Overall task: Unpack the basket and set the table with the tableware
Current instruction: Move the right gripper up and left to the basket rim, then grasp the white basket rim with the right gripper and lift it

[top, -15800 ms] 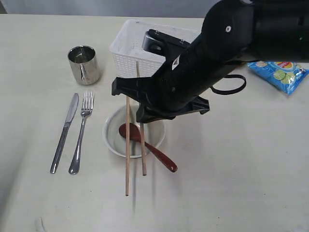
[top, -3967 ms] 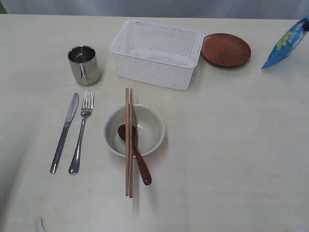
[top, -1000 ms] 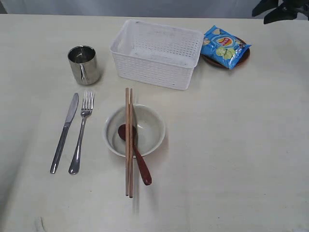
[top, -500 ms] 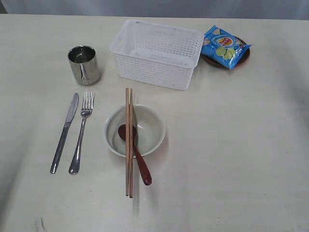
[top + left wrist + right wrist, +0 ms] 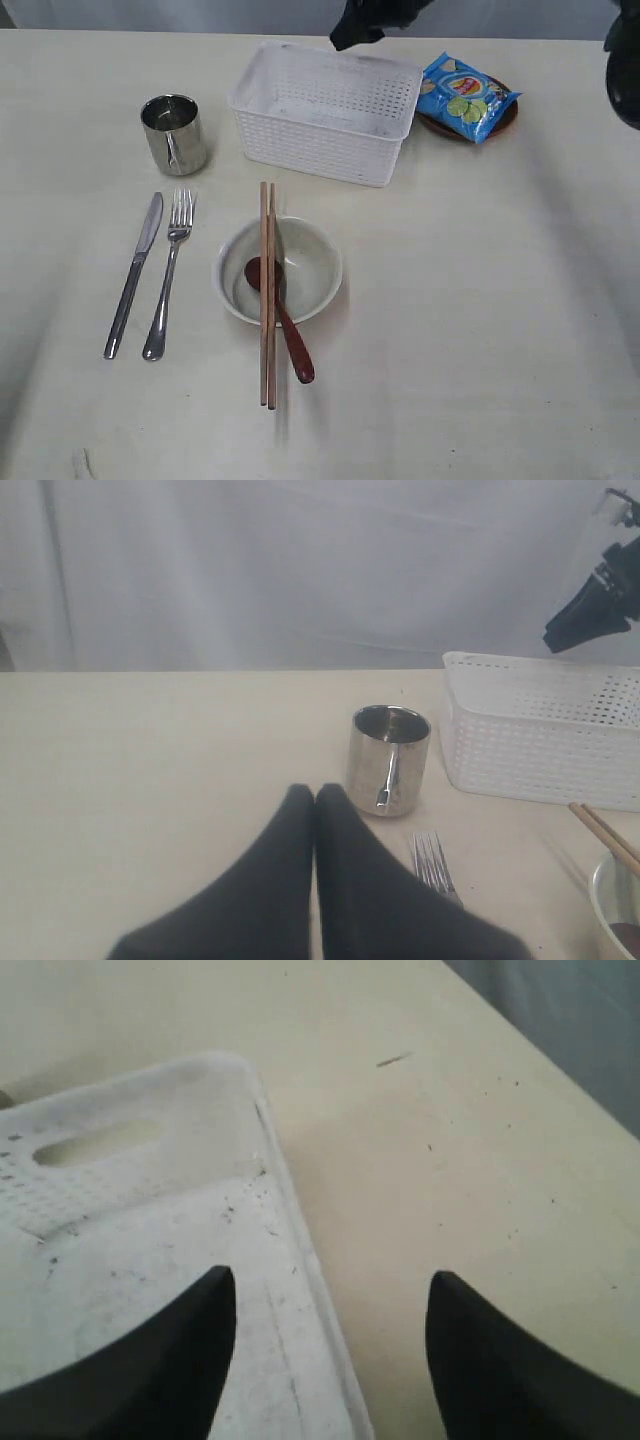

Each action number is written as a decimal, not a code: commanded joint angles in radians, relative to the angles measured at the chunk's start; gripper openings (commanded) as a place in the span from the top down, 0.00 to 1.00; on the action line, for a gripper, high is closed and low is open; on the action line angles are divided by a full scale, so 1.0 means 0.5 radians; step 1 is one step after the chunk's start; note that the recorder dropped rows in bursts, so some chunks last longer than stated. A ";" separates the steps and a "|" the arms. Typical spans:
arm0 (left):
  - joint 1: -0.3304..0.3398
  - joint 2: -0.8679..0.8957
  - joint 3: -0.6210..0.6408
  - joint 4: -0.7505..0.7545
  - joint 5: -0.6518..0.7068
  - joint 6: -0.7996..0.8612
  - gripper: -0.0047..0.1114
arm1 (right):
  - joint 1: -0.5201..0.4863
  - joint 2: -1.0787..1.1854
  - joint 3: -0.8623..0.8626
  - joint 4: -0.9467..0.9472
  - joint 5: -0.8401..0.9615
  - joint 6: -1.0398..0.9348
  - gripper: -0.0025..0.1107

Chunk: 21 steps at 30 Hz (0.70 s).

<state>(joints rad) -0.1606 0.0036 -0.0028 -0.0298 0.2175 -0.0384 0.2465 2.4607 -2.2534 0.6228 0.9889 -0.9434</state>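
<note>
Our right hand (image 5: 330, 1290) hangs with jaws wide over the rim of the basket (image 5: 320, 150), holding nothing. Our left hand (image 5: 315, 798) is closed tight, pointing toward the cup (image 5: 390, 760). On the table (image 5: 480, 300) we see the knife (image 5: 130, 285), the fork (image 5: 165, 290), and the bowl (image 5: 318, 262) bearing chopsticks (image 5: 266, 340) and spoon (image 5: 297, 355).

Blue chips bag (image 5: 466, 97), printed face up; grey curtain (image 5: 200, 570) behind.

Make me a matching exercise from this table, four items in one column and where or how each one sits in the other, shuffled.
Items:
1 chopsticks
2 chips bag
3 steel cup
4 knife

Places:
A on the brown plate
B lying across the bowl
C standing upright
D flat alongside the fork

Pairs: 1-B, 2-A, 3-C, 4-D
</note>
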 commanded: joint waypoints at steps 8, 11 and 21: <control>-0.002 -0.007 0.006 -0.001 -0.013 0.001 0.96 | -0.001 0.131 -0.019 -0.054 -0.032 -0.067 0.84; -0.002 -0.007 0.006 -0.001 -0.013 0.001 0.96 | -0.001 0.091 -0.124 -0.031 -0.036 -0.081 0.98; -0.002 -0.007 0.006 -0.001 -0.013 0.001 0.96 | -0.465 -0.265 -0.421 -0.263 0.004 0.296 0.98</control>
<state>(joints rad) -0.1606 0.0036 -0.0028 -0.0298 0.2175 -0.0384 0.1063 2.3428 -2.4611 0.5397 0.9783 -0.8590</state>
